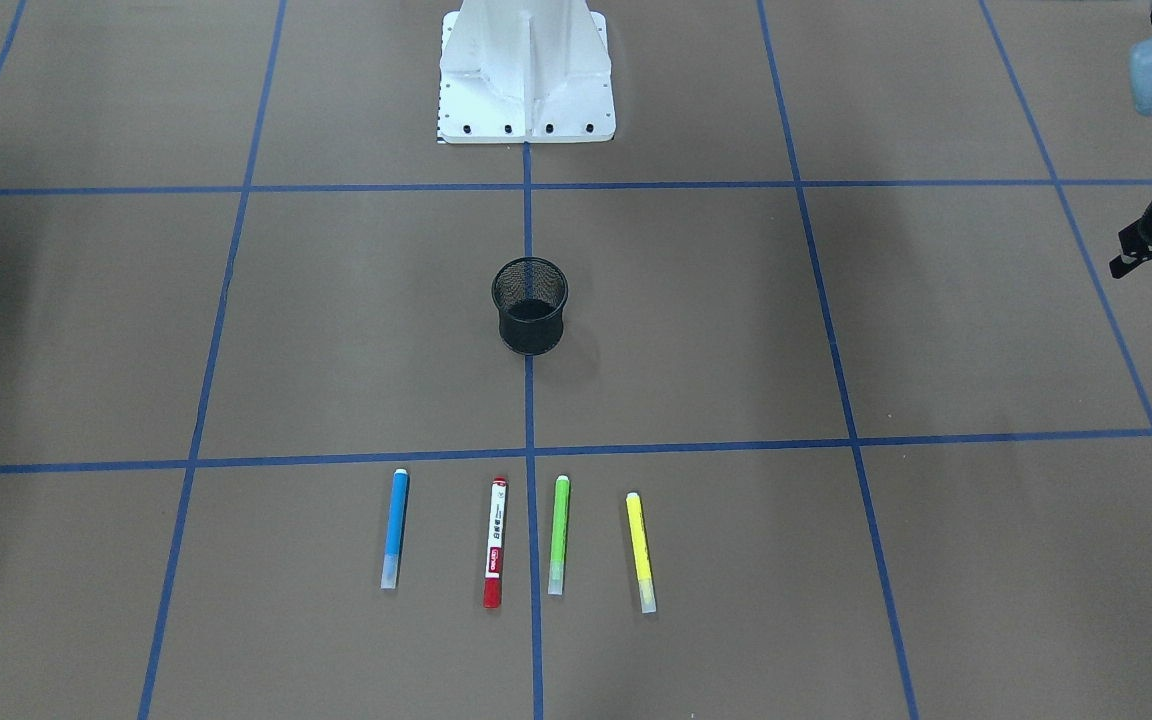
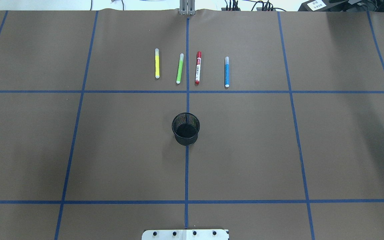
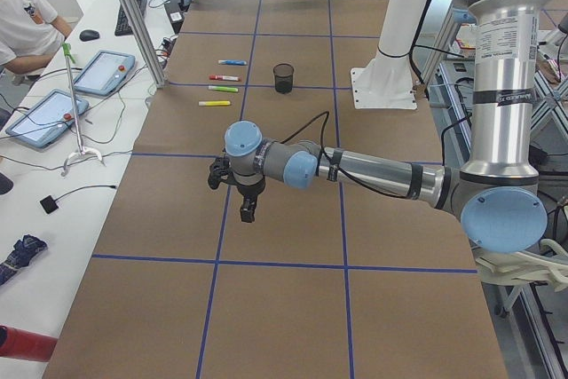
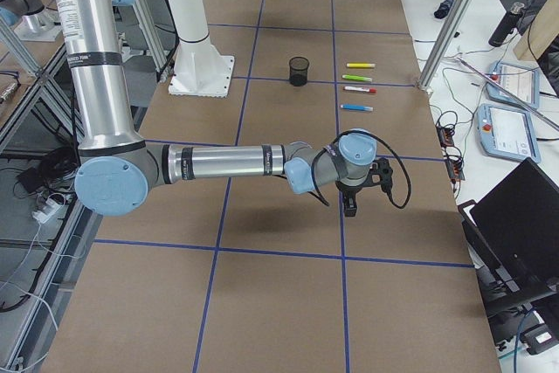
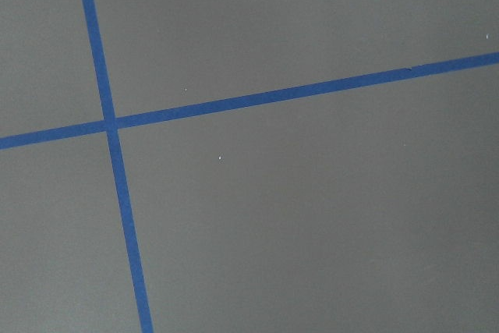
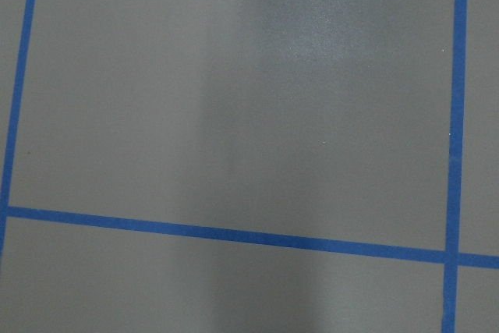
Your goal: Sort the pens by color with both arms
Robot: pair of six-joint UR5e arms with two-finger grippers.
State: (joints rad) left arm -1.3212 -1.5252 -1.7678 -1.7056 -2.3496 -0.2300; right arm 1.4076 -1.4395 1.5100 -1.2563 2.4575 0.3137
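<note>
Spaced in a row, likely for clean single picks, the blue pen (image 1: 395, 528), red pen (image 1: 495, 541), green pen (image 1: 558, 535) and yellow pen (image 1: 640, 551) lie well apart from, and inboard of, the left gripper (image 3: 248, 210) and right gripper (image 4: 351, 209), both of which are open.

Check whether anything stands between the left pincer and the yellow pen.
Nothing visible does. Only the table lies between the left pincer and the yellow pen; the cup stands off to one side.
</note>
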